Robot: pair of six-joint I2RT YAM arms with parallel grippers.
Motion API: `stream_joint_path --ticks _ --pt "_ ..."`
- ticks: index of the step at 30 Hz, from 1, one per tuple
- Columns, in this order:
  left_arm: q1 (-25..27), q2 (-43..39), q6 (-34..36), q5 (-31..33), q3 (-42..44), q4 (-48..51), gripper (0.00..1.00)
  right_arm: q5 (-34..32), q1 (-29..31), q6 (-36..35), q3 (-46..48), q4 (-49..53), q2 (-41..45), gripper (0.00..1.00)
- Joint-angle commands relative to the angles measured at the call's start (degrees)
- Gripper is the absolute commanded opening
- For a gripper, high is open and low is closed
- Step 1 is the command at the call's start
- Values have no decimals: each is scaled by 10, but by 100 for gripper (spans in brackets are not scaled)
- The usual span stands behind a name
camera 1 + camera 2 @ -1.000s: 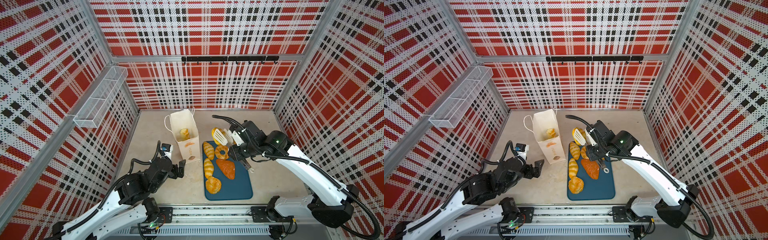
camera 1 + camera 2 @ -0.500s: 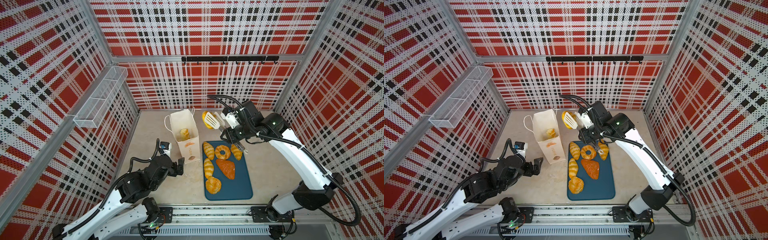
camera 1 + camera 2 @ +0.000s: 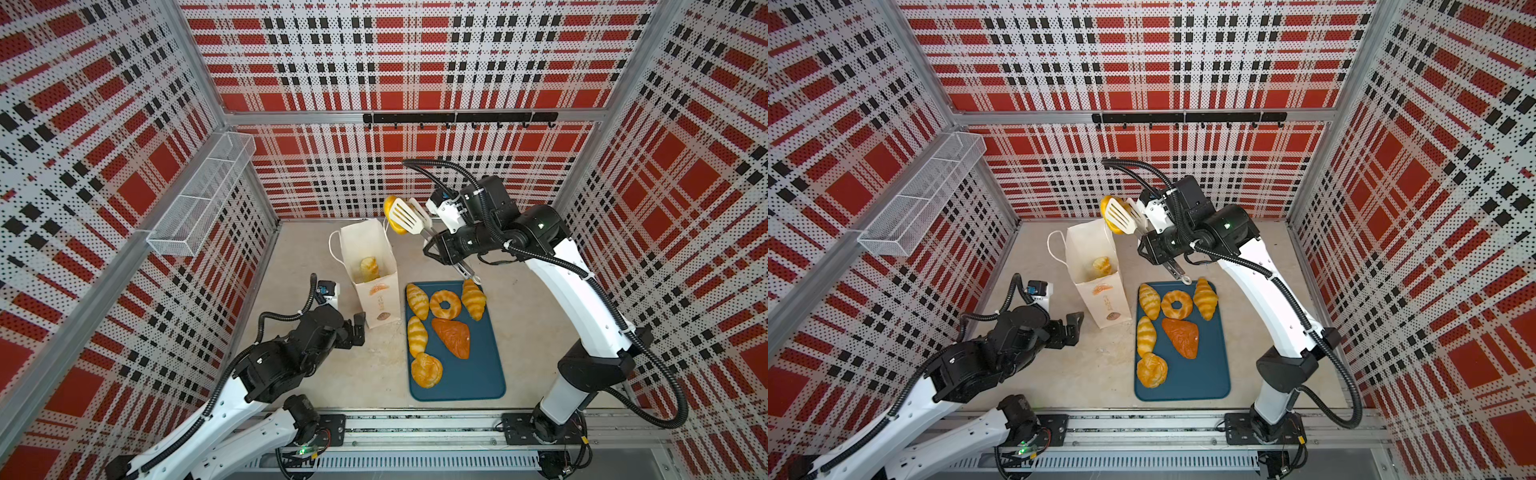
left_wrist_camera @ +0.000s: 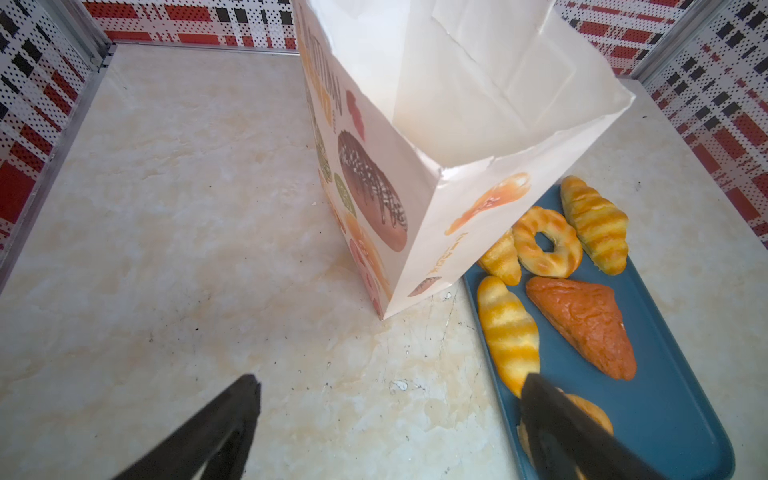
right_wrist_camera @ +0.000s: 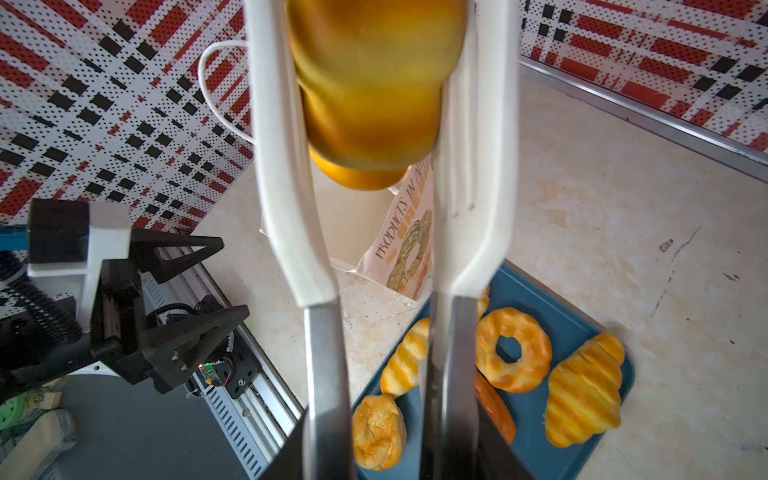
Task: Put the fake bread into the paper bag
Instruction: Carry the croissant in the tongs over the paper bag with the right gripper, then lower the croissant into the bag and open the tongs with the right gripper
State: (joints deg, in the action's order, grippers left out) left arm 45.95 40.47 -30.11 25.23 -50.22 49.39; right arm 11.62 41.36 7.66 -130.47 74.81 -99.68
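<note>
Fake bread in three places: one golden pastry (image 3: pixel 392 220) pinched in the tongs (image 3: pixel 409 216), one pale striped piece (image 3: pixel 369 268) down inside the paper bag (image 3: pixel 379 305), six more on the teal tray (image 3: pixel 478 374). On the tray: striped croissants (image 3: pixel 417 300), a ring doughnut (image 3: pixel 445 304), a brown triangular loaf (image 3: pixel 453 337), and a round bun (image 3: pixel 426 370) at the near end.

Right gripper (image 3: pixel 436 243) clamped on the metal handles of the tongs, fingers (image 5: pixel 500 463) partly closed around them. Golden pastry out at the far tip of the tongs, well apart from the fingers, touched only by the two white slotted heads. In both top views raised above the worktop (image 3: pixel 299 257), at the far right corner of the bag's open mouth. In the right wrist view blurred, squeezed from both sides between the white heads, with the bag's opening beyond it.

Left gripper (image 3: pixel 356 330) low over the worktop near the bag's near left corner, fingers (image 4: pixel 232 415) spread fully wide, holding nothing, not touching the bag.

Paper bag upright, mouth open, just beside the tray's left edge, white cord handle (image 5: pixel 208 83) looping out on the left side
</note>
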Motion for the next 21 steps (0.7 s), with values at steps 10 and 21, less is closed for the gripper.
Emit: stream_joint_path --ticks 10,21 --pt "-23 -15 6 -25 -1 1 99 -12 65 1 -44 -28 -68 41" --pt "-28 -24 9 -33 9 -1 99 -66 74 17 7 -34 -82 43"
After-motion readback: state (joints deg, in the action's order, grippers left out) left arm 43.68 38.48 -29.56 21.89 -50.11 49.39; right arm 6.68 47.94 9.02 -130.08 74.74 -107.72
